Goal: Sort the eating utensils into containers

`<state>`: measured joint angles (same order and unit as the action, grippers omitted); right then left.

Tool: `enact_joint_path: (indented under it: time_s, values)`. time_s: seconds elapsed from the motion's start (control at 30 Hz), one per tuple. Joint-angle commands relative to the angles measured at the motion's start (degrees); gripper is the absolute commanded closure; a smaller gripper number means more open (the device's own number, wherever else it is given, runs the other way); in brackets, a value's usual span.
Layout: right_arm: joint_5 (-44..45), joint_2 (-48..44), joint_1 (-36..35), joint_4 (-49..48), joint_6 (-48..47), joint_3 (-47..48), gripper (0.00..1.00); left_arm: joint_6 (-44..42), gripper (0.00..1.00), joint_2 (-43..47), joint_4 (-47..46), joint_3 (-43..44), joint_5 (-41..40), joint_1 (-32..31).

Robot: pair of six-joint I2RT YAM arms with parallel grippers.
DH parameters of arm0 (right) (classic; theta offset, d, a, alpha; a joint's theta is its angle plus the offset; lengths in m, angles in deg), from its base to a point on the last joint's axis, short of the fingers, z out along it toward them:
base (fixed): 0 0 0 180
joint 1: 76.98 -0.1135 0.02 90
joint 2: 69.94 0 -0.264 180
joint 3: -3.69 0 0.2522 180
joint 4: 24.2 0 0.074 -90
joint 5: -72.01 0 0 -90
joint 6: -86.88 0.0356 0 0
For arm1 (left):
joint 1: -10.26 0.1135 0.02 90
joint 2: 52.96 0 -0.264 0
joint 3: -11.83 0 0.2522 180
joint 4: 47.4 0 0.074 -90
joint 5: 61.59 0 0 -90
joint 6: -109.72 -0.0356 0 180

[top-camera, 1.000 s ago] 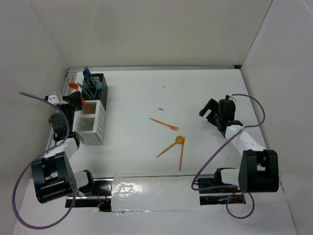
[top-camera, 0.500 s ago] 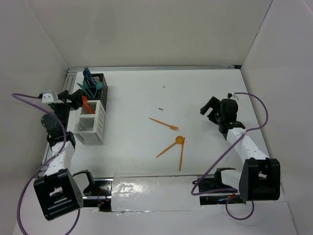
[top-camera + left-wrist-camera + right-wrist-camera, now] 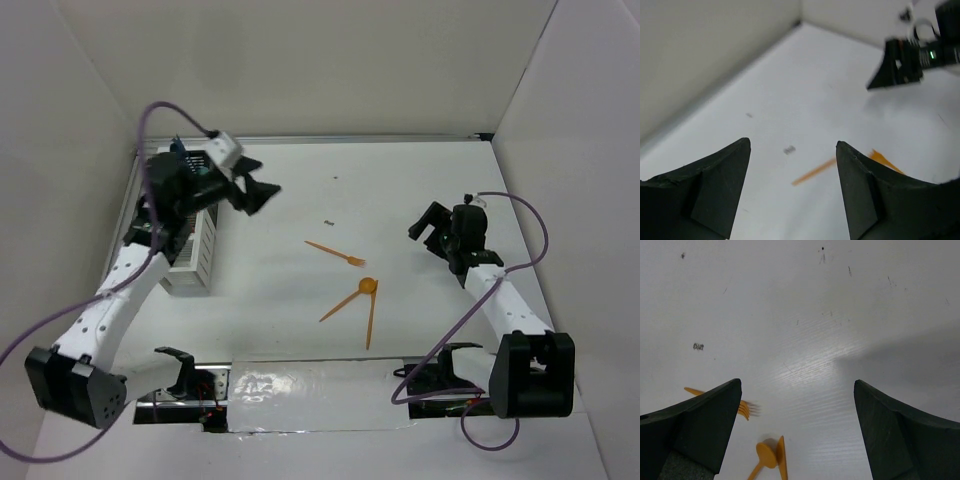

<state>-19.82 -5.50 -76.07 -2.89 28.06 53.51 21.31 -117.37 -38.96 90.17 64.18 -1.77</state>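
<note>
Left gripper [image 3: 262, 197] and right gripper [image 3: 424, 224] hover released and empty, either side of the orange fork [image 3: 335, 252]. The next pick likely needs one descending onto it.

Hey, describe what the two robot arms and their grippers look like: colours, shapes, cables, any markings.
The left arm and the right arm both have white links with black joints and blocky black bases. A thin purple cable loops loosely along each arm. The left gripper and the right gripper are black, with broad wedge-shaped fingers. No markings are readable.
</note>
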Motion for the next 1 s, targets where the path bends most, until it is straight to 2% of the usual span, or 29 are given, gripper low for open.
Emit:
enact_joint_path:
  time_s: [0.0, 0.03, 0.07, 0.13, 0.2, 0.27, 0.33, 0.43, 0.53, 0.67, 0.97]
  values:
    - [-0.7, -1.8, 0.4, 3.2, -1.0, 0.3, 0.01, -4.3, 0.18, -5.3, 12.6, -2.3, -3.8, -10.3]
    - [-0.7, -2.8, 0.3, 3.9, -0.9, 0.3, 0.01, -3.6, 0.18, -6.6, 12.7, -2.9, -5.3, -16.1]
    - [-0.1, -2.7, 0.3, 3.9, -0.9, -0.3, 0.01, -2.9, 0.17, -9.4, 13.1, -3.1, -6.6, -15.7]
    - [1.6, -5.3, 0.3, 5.4, -0.6, -0.9, 0.01, 0.7, 0.18, -15.0, 15.3, -1.7, -6.9, -22.1]
    - [2.3, -6.4, 0.3, 6.1, -0.3, -1.6, 0.00, 1.7, 0.19, -19.2, 16.3, -0.3, -7.1, -23.4]
    - [2.9, -7.4, 0.5, 6.7, -0.2, -1.6, 0.00, 2.5, 0.22, -25.9, 18.1, 1.3, -9.4, -28.2]
    - [3.4, -8.4, 0.5, 7.4, -0.4, -1.6, 0.00, 2.9, 0.24, -33.3, 20.5, 6.2, -12.1, -29.3]
    - [4.6, -9.5, 0.7, 8.4, -0.6, -1.6, 0.00, 2.4, 0.26, -42.0, 26.7, 14.1, -16.7, -34.1]
    - [5.3, -10.4, 0.7, 8.4, -0.7, -2.1, 0.00, 1.5, 0.27, -46.5, 29.9, 19.9, -18.7, -36.7]
    - [5.9, -10.7, 0.8, 9.0, -0.8, -2.1, 0.00, 2.2, 0.28, -49.7, 31.5, 23.0, -18.6, -37.7]
    - [7.6, -11.0, 0.8, 10.1, -1.1, -2.7, 0.00, 2.1, 0.30, -53.8, 33.2, 23.1, -22.2, -40.1]
